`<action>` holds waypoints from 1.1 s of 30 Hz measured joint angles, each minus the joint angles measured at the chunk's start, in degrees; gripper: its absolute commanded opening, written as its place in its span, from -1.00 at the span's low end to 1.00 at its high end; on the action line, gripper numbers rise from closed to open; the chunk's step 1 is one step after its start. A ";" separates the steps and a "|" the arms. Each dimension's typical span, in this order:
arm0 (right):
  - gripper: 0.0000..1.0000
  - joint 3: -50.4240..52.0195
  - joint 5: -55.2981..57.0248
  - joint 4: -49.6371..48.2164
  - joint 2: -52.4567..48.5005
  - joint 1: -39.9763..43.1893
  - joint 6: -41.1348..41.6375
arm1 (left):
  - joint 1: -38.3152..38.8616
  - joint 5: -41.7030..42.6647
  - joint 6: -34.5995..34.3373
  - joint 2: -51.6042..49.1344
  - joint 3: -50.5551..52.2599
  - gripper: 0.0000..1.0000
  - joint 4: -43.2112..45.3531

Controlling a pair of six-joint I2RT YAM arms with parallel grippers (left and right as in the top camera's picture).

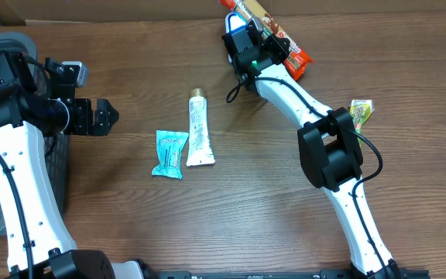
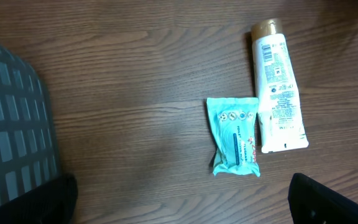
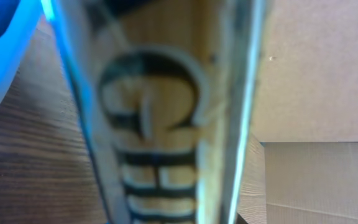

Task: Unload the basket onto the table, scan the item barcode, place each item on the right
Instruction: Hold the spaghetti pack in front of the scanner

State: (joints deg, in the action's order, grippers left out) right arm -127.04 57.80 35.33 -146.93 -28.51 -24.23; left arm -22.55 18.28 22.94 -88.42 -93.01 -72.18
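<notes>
Two grippers, two different states. The right gripper (image 1: 255, 48) is closed on the snack bar (image 1: 294, 56). The left gripper (image 1: 105, 116) is wide open and holds nothing, hanging beside the grey basket (image 2: 11, 124).

The snack bar is at the far edge of the table (image 1: 269, 194), clamped near its middle with both ends sticking out past the jaws. In the right wrist view the wrapper (image 3: 160, 124) fills the frame, too close to focus. I can make out big dark letters but no barcode on that face.

My read on handling:
- It's light, so weight isn't an issue.
- The glossy film wrapper is likely slick and will crinkle, and the bar inside could snap or squash if pinched harder.
- The mid-body grip across the narrow width looks right to me (the ends are only crimped film, with nothing solid to hold).
- The code is probably on the back or near an end, so I'd keep the fingers off those areas.

A blue object (image 1: 235, 32) sits just beside the gripper. It may be the scanner, but I can't confirm that.

The white tube (image 1: 199, 128), teal packet (image 1: 169, 153) and green sachet (image 1: 360, 111) lie well apart from the bar, with nothing gripping them.
</notes>
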 measured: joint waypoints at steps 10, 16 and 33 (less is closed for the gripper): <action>-0.93 0.00 2.75 -2.27 -0.04 0.00 -0.48 | 0.02 0.00 0.00 0.00 -0.02 0.99 0.00; -0.93 0.00 3.10 -1.05 -0.04 -0.02 -0.42 | 0.02 0.00 0.00 0.00 0.00 0.99 0.00; -0.93 0.00 3.08 -0.15 -0.04 -0.02 0.33 | 0.00 0.00 0.00 0.00 0.00 0.99 0.00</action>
State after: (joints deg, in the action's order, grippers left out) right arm -127.04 60.88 35.18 -146.98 -28.53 -23.90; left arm -22.55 18.28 22.94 -88.42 -93.01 -72.18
